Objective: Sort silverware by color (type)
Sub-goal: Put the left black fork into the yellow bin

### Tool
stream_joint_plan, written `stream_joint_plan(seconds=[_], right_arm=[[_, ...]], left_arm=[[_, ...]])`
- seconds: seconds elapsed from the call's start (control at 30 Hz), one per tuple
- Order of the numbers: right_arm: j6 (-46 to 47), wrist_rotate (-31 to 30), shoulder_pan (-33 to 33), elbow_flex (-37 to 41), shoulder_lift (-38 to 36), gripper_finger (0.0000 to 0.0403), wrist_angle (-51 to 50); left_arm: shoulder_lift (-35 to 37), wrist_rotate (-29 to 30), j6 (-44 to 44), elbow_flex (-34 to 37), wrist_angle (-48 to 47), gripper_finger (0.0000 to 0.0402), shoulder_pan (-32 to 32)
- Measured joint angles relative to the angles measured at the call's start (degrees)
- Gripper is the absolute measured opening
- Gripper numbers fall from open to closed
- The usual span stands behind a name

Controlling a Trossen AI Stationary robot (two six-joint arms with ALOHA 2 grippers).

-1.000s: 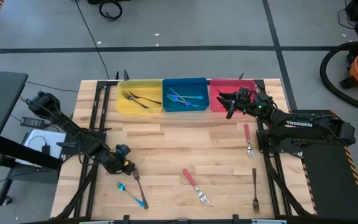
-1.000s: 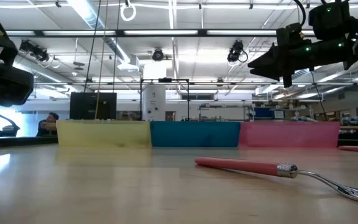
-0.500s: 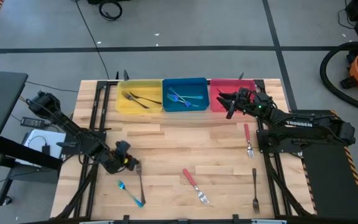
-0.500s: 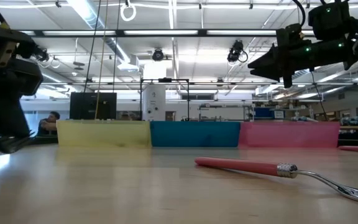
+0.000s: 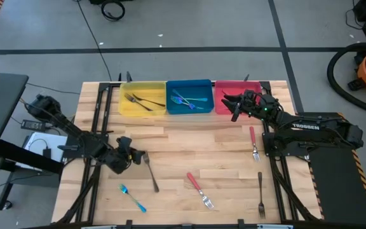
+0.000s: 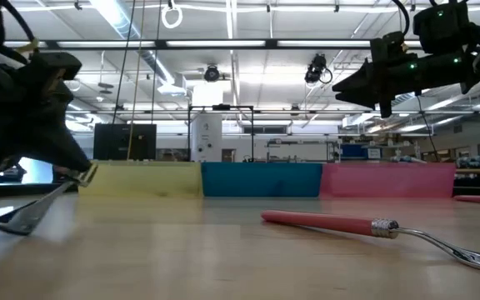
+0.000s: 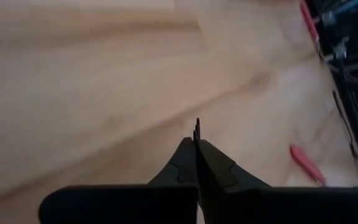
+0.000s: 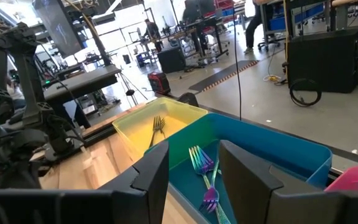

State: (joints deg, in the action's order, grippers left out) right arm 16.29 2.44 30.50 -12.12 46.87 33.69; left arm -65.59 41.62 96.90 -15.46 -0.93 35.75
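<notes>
My left gripper [image 5: 141, 156] is shut on a dark all-metal fork [image 5: 152, 173] at the table's near left; it also shows in the low view [image 6: 75, 172]. My right gripper [image 5: 232, 105] is open and empty above the red bin [image 5: 250, 86]; in its wrist view [image 8: 194, 174] the fingers frame the blue bin. On the table lie a blue-handled fork [image 5: 133, 198], two red-handled forks [image 5: 198, 189] [image 5: 253, 142] and another dark fork [image 5: 260, 194]. My left gripper pinches the dark fork's tined end [image 6: 84, 175] between its two fingers; a thin tip [image 7: 197, 127] pokes out past the fingertips. The fork slants down from the hold, with its handle end [image 6: 13, 220] low by the table. I cannot tell whether that end touches the wood.
Three bins stand in a row at the far edge: yellow [image 5: 124, 102] with dark forks, blue [image 5: 189, 86] with blue forks, then the red one. A red fork [image 6: 332, 221] lies close in the low view. Bare wood lies in the table's middle [image 5: 196, 146].
My left gripper has risen and gone toward the table's far and right edges with the dark fork. The fork's tined end has come up off the wood, so the fork now slants, and it has drawn away from the blue-handled fork. My right arm has kept still.
</notes>
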Motion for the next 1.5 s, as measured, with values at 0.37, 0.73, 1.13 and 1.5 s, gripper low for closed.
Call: stream_joint_plan(seconds=[0.37, 0.73, 1.13, 1.5], right_arm=[[-1.45, 0.0, 0.0, 0.01, 0.0, 0.0149, 0.09], [-2.34, -0.92, 0.0, 0.0, -0.02, 0.0149, 1.56], [-7.76, -0.93, 0.04, 0.0, 0.0, 0.0149, 11.17], [-13.41, -0.92, 0.04, 0.0, -0.04, 0.0149, 23.43]], left_arm=[[3.04, 4.29, -11.16, 0.0, 1.27, 0.0, -12.22], [5.27, 2.83, -38.1, 0.0, 19.01, 0.0, -27.74], [5.27, 0.22, -54.32, 0.01, 32.67, 0.0, -41.25], [5.27, -6.46, -63.05, 0.0, 41.8, 0.0, -52.54]])
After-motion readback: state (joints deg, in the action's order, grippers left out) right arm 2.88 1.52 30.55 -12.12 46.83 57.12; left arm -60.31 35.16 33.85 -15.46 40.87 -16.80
